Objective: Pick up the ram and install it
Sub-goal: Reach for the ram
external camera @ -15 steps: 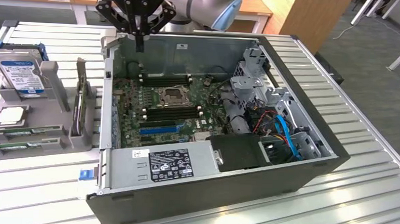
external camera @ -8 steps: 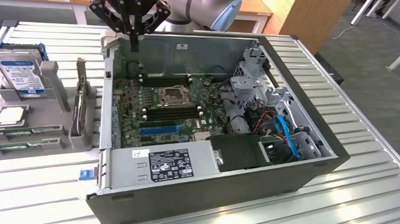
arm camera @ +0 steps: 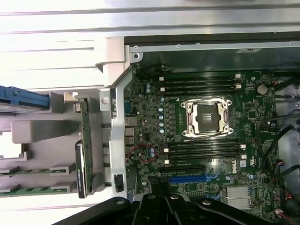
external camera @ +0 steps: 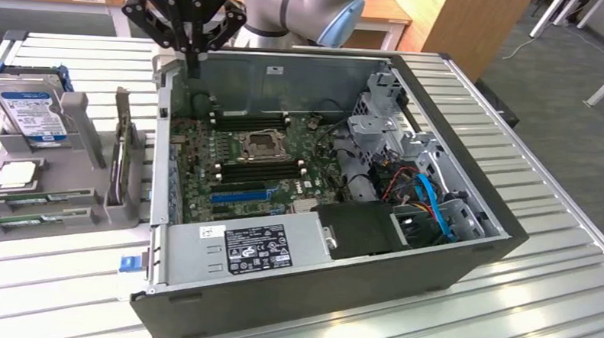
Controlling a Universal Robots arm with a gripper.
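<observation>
Hovering over the case's (external camera: 379,283) far corner, your gripper (external camera: 193,63) is closed, apparently empty. Ram (external camera: 38,199) lies in the tray (external camera: 94,209), exterior view's left, well apart. Motherboard slots (external camera: 251,170) bare: nothing picked, nothing installed.

ROBOTIQ marks the end effector (external camera: 194,66), DELL the motherboard (arm camera: 206,137).
</observation>
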